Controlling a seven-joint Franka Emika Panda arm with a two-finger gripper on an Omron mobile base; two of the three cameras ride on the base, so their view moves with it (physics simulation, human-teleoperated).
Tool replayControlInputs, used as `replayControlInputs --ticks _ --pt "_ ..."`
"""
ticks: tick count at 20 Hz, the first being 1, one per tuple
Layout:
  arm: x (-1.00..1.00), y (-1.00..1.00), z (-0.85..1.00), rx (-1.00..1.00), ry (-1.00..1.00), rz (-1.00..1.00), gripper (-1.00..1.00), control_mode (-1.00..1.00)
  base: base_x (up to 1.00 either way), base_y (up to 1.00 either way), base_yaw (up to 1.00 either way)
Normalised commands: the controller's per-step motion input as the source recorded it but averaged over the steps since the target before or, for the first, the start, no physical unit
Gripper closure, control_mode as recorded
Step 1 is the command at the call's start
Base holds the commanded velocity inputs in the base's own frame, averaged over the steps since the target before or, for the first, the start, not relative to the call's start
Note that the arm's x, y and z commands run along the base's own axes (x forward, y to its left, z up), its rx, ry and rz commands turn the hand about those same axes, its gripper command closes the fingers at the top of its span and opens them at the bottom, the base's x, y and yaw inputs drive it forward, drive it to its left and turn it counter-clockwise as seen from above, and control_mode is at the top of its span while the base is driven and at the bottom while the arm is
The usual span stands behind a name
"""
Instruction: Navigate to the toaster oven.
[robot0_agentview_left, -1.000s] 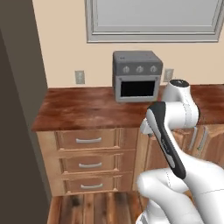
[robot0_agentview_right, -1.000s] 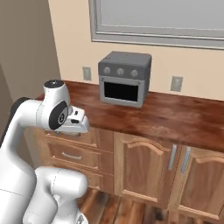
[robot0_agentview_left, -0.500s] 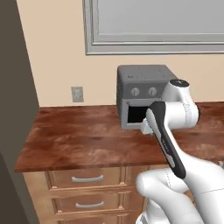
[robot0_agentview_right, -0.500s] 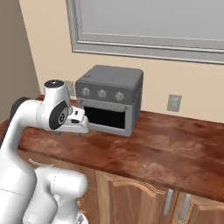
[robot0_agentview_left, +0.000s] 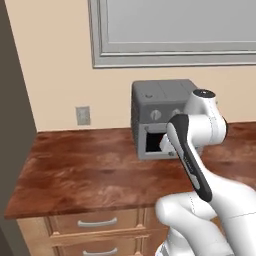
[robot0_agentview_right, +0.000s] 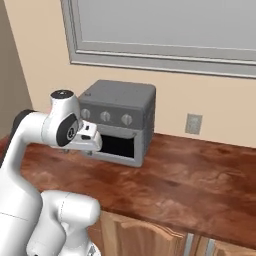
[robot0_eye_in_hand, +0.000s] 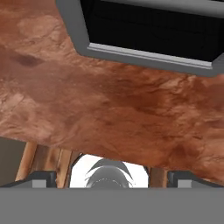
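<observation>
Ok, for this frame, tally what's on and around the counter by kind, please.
Toaster oven: 1
Knobs on its front: 3
Wall outlets: 2
Window: 1
Drawer handles: 2
Total: 9

Grey toaster oven — upright, against wall

Left base view: arm covers the right half of the oven front; two knobs show, window mostly hidden. Desk cut at the right edge by the arm. Drawers cut by the bottom edge.

Right base view: arm hides the oven's lower left corner and part of its window. Desk runs off the right edge.

Hand view: oven cut by the top edge, only lower window and frame visible. Fingers barely rise above the bottom; their gap is wide.
</observation>
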Motion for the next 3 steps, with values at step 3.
replayControlInputs --ticks 3 --pt "0.00 0.00 0.00 0.00 0.00 0.00 -1.00 1.00 0.02 -0.60 -0.17"
